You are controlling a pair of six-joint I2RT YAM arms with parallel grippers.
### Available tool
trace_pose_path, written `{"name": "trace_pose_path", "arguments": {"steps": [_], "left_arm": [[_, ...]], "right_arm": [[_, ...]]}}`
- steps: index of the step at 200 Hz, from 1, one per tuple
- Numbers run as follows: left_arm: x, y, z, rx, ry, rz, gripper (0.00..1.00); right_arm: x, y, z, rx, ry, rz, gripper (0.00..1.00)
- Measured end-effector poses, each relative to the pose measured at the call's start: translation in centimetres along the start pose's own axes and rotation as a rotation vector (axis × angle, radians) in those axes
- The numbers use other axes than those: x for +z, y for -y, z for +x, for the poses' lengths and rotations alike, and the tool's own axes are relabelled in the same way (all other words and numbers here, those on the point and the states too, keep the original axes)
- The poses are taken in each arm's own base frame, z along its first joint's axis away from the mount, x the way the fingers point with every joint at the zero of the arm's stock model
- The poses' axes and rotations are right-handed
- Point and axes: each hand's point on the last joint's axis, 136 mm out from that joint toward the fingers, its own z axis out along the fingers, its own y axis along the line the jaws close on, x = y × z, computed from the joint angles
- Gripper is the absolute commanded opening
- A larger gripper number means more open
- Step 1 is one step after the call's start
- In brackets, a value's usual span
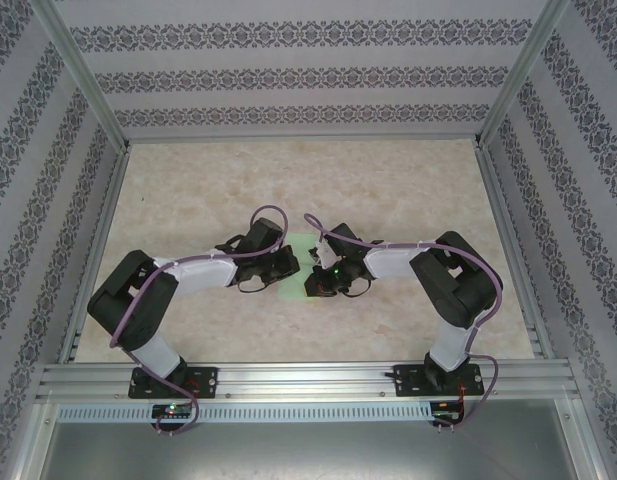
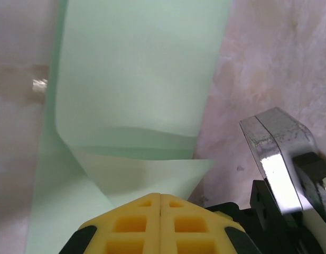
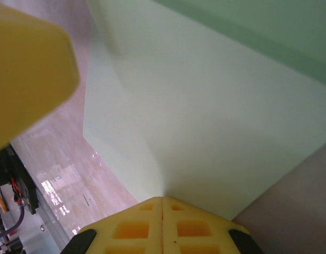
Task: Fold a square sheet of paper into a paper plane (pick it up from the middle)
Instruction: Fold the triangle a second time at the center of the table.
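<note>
The pale green paper sheet (image 2: 136,69) sits in the middle of the table (image 1: 288,180) between the two arms, partly folded, with a flap raised. The left end effector (image 2: 160,197) is closed, its yellow fingers pinching that flap. The right end effector (image 3: 163,200) is also closed, gripping the sheet's edge from the opposite side. The paper looks thin, light and floppy, so it probably creases or tears under uneven pull. Holding it near the edges seems safest.

The left arm (image 1: 138,298) and right arm (image 1: 450,282) are showing black joints, white link covers and looping purple cables (image 1: 271,208); the left tool (image 2: 160,197) and right tool (image 3: 162,200) are showing yellow waffle-moulded fingers (image 2: 130,227).
</note>
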Motion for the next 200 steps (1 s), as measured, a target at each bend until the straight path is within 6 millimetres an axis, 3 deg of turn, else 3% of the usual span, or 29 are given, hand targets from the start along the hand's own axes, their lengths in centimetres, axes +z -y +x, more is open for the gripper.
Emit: {"name": "trace_pose_path", "arguments": {"steps": [79,113,200], "left_arm": [[1.4,-1.1,2.7,0.014,-0.068,-0.076,0.01],[1.9,-2.1,2.8,0.004,-0.064,-0.115,0.0],[1.9,-2.2,2.5,0.015,-0.034,-0.143,0.01]], "right_arm": [[0.0,0.0,0.1,0.005,-0.006,0.014,0.06],[0.0,0.0,0.1,0.009,-0.012,0.022,0.06],[0.0,0.0,0.1,0.01,-0.012,0.025,0.06]]}}
